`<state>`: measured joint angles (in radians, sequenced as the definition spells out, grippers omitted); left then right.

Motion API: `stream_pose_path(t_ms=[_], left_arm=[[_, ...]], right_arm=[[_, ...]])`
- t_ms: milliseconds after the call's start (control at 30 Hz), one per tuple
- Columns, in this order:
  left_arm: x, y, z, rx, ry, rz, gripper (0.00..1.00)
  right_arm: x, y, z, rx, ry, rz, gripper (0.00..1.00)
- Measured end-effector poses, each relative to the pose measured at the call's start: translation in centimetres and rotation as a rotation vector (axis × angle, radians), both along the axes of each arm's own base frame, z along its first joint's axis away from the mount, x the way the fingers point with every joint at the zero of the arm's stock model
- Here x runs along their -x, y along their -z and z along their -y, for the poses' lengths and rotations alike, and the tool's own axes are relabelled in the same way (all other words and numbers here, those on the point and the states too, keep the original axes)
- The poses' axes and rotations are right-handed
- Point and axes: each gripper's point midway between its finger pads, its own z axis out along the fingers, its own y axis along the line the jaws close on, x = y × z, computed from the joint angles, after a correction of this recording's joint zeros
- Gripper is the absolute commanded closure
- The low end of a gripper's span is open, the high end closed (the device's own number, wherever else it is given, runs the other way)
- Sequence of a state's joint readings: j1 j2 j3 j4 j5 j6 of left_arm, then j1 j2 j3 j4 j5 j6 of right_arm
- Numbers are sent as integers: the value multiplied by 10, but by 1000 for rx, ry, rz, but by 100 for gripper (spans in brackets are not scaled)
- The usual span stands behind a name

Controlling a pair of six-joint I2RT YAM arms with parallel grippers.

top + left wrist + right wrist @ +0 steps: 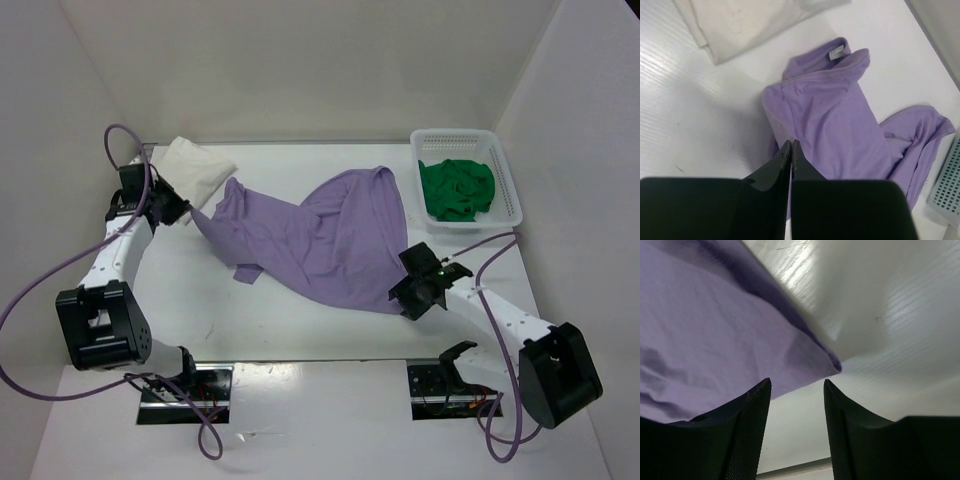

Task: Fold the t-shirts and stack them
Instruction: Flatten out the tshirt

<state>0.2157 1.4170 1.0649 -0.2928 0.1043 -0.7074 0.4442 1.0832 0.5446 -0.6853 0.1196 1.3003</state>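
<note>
Sprawling purple t-shirt (320, 235): lay unfolded and wrinkled across the middle of the table (200, 290), stretched from the far left down toward the near right; showed its collar and a small white tag (836, 52) in the left wrist view.
Left gripper (791, 146): stood closed tight, fingers pressed together on the left end of the purple t-shirt, with the cloth drawn to a point there in the top view.
Right gripper (796, 384): stood with fingers apart, a moderate gap between them, holding nothing; hung low over the table at the near right corner of the purple t-shirt, with that corner just beyond the fingertips rather than between them.
White t-shirt (195, 165): lay in a flat bundle at the far left of the table, just behind the left gripper; sat near the purple t-shirt but apart from it in the left wrist view.
Green t-shirt (457, 188): sat crumpled inside the basket (455, 133).
Basket: stood white and perforated at the far right of the table, just beside the far right edge of the purple t-shirt.
</note>
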Motion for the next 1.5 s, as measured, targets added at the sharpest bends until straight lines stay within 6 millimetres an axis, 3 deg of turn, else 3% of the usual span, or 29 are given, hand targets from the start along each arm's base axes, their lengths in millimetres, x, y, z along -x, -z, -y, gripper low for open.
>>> stream_pose_path(t_ms=[133, 300, 600, 700, 800, 833, 967, 1100, 1167, 1200, 1267, 1300, 1367, 1433, 1500], left_arm=[[-25, -9, -11, 20, -11, 32, 100], [-42, 6, -32, 61, -59, 14, 100], [-54, 1, -24, 125, -43, 55, 100], [-55, 0, -23, 127, -38, 62, 100], [-56, 0, -22, 129, -34, 65, 100], [-56, 0, -21, 129, -31, 64, 100], [-53, 8, -14, 133, -18, 48, 100], [-42, 23, 5, 144, 13, 1, 100], [-38, 22, 21, 149, 44, -13, 100], [-36, 18, 31, 151, 66, -17, 100], [-38, 0, 49, 160, 99, -2, 100], [-40, -17, 58, 162, 122, 23, 100], [-47, -66, 67, 158, 154, 101, 100], [-57, -141, 62, 145, 163, 255, 100], [-51, -226, 41, 122, 132, 441, 100]], right_arm=[[3, 7, 2, 14, 44, -46, 48], [7, 8, -2, -2, 68, -68, 51], [11, 15, -10, -22, 75, -94, 51], [11, 20, -17, -32, 60, -114, 60], [10, 21, -26, -55, 41, -114, 74], [10, 22, -27, -59, 40, -116, 83], [8, 22, -27, -51, 43, -110, 99], [-4, 7, -26, -29, 23, -57, 100], [-24, -24, -29, -23, -5, 35, 100], [-38, -48, -31, -22, -17, 97, 100], [-72, -115, -40, -27, -50, 254, 100], [-92, -163, -45, -38, -64, 371, 100], [-115, -252, -47, -43, -86, 570, 100], [-124, -339, -40, -37, -93, 764, 100], [-118, -415, -27, -18, -93, 928, 100]])
